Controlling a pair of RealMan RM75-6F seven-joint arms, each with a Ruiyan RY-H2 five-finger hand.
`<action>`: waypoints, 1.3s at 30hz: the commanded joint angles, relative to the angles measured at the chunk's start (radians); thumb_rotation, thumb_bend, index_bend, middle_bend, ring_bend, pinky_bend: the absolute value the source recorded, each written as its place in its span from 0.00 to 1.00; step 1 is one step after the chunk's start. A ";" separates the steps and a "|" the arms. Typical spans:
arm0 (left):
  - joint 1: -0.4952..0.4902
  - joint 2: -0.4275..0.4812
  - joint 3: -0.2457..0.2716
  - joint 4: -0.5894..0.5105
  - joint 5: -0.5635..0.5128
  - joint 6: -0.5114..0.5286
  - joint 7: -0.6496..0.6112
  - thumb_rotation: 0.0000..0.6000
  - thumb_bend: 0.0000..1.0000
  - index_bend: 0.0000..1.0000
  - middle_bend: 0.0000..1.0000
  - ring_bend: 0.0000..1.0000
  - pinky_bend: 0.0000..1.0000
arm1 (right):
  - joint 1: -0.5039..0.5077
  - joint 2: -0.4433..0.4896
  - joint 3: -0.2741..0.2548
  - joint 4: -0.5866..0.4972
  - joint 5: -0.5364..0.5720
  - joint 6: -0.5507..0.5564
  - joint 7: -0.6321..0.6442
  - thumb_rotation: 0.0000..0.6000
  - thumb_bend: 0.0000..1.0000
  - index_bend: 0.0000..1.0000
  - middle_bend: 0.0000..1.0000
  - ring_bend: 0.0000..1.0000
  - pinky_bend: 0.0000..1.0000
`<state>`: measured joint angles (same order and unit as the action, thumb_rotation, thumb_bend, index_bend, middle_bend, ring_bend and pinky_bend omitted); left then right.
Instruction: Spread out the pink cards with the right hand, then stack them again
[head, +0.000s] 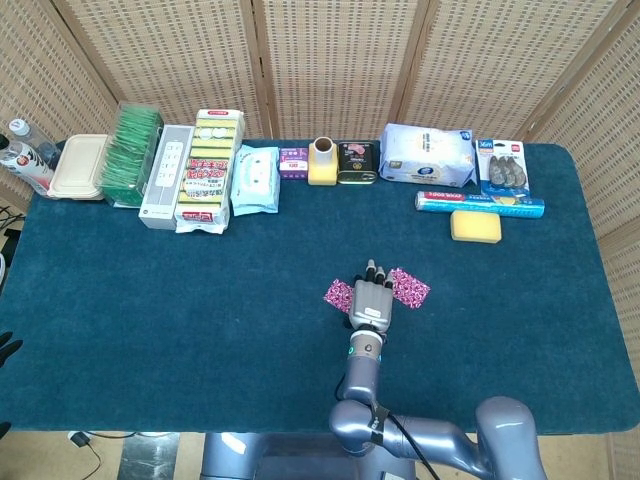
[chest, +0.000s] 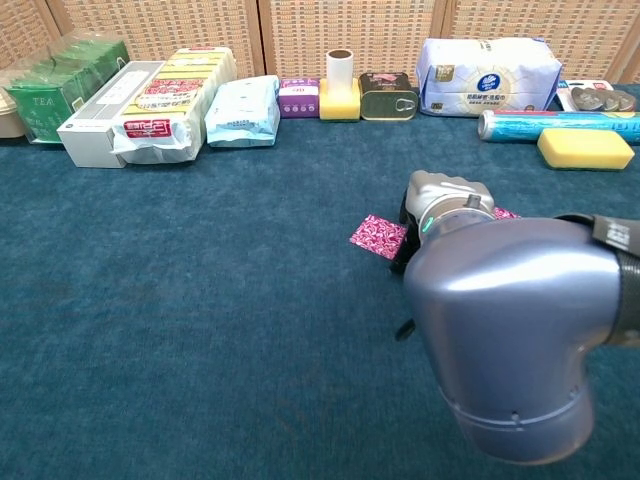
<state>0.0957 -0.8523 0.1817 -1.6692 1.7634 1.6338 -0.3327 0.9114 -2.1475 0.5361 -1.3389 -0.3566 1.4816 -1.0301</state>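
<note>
Pink patterned cards (head: 410, 287) lie spread in a row on the blue tablecloth, their left end (head: 339, 294) sticking out past my right hand. My right hand (head: 372, 300) lies flat on the middle of the row, fingers pointing away from me, pressing on the cards. In the chest view the left card (chest: 379, 236) shows beside the hand's wrist (chest: 445, 198), and a sliver of pink (chest: 503, 213) peeks out on the right. The big grey arm shell hides the rest. My left hand (head: 6, 350) is a dark shape at the far left edge, off the table.
Along the far edge stand a tea box (head: 132, 152), a white power strip box (head: 166, 175), sponge packs (head: 210, 170), wet wipes (head: 256, 178), a small purple box (head: 293, 162), a yellow holder with roll (head: 322, 160), a tin (head: 357, 162), a tissue pack (head: 428, 155), a blue roll (head: 480, 204), a yellow sponge (head: 475, 226).
</note>
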 joint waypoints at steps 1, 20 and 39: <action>0.001 -0.001 0.000 0.000 0.001 0.001 0.001 1.00 0.12 0.00 0.00 0.00 0.01 | -0.004 -0.001 0.001 0.002 0.000 -0.004 -0.001 1.00 0.29 0.29 0.00 0.00 0.04; 0.002 -0.002 0.001 0.002 0.004 0.006 0.002 1.00 0.12 0.00 0.00 0.00 0.01 | -0.028 0.003 0.006 -0.010 -0.011 -0.021 -0.002 1.00 0.38 0.38 0.01 0.00 0.04; 0.002 -0.002 0.000 -0.001 0.001 0.003 0.006 1.00 0.12 0.00 0.00 0.00 0.01 | -0.052 0.039 -0.009 -0.070 -0.050 -0.006 -0.007 1.00 0.38 0.44 0.02 0.00 0.06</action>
<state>0.0972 -0.8546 0.1821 -1.6703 1.7647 1.6368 -0.3265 0.8622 -2.1122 0.5272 -1.4047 -0.4049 1.4733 -1.0362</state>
